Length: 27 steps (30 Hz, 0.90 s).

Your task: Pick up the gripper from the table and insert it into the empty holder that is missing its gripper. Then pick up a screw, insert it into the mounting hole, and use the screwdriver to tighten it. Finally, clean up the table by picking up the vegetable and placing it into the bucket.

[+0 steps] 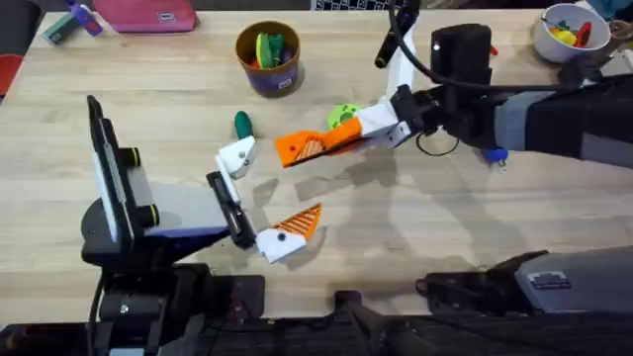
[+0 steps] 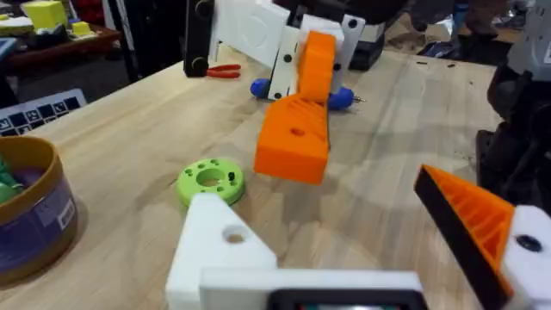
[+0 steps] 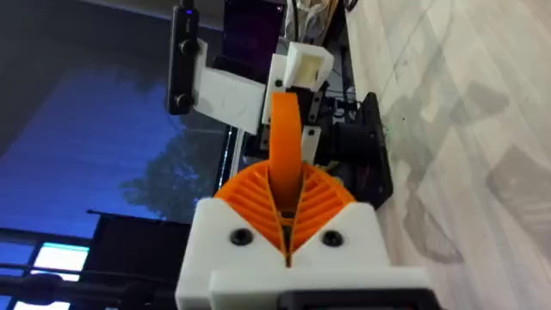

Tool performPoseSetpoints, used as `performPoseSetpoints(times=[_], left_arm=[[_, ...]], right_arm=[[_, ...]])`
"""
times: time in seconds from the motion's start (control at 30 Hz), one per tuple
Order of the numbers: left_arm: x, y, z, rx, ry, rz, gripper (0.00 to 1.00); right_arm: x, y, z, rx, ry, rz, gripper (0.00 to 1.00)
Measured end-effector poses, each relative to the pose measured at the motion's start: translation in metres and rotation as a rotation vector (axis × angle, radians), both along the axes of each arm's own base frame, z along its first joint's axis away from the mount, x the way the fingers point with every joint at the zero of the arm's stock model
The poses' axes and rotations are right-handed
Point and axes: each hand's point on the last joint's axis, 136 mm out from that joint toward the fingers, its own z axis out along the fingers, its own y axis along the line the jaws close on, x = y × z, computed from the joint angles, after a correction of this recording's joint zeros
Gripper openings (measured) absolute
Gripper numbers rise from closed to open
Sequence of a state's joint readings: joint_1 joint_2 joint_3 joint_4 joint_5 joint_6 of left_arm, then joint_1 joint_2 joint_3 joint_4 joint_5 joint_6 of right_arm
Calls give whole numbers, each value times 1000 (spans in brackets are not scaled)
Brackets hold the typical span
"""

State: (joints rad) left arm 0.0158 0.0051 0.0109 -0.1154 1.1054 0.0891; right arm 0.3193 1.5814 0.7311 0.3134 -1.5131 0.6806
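Observation:
My right gripper [image 1: 334,140] is shut on the gripper [image 1: 300,148], an orange ridged wedge, and holds it just above the table beside the left arm's jaws. In the right wrist view the wedge [image 3: 286,129] stands up between my orange pads [image 3: 250,194]. My left gripper [image 1: 265,194] is held open above the table. Its far jaw ends in the empty white holder [image 1: 237,155], whose mounting hole [image 2: 234,234] shows dark. The near jaw carries an orange finger [image 1: 300,222]. The wedge [image 2: 295,142] hangs close beyond the holder [image 2: 219,254]. The dark green vegetable [image 1: 242,125] lies left of it. The bucket [image 1: 268,59] stands behind. The blue screwdriver [image 2: 340,96] lies under the right arm.
A light green disc [image 1: 343,116] lies behind the right gripper. A white bowl [image 1: 569,38] with coloured bits stands at the back right. Red-handled pliers [image 2: 224,71] lie farther back. A pink case [image 1: 148,14] lies at the back left edge.

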Motion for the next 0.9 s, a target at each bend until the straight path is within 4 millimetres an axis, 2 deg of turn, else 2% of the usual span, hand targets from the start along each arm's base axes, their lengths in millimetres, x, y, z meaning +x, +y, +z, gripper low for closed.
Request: performPoseSetpoints(times=[0.17,0.47,0.9], left_arm=[[0,0,0,0,0,0,985],[0,0,0,0,0,0,985],[0,0,0,0,0,0,985]], right_arm=[[-3,3,-1,-14,44,13,10],[-9,19,-21,-35,98,71,10],[5,31,-13,-25,69,87,10]])
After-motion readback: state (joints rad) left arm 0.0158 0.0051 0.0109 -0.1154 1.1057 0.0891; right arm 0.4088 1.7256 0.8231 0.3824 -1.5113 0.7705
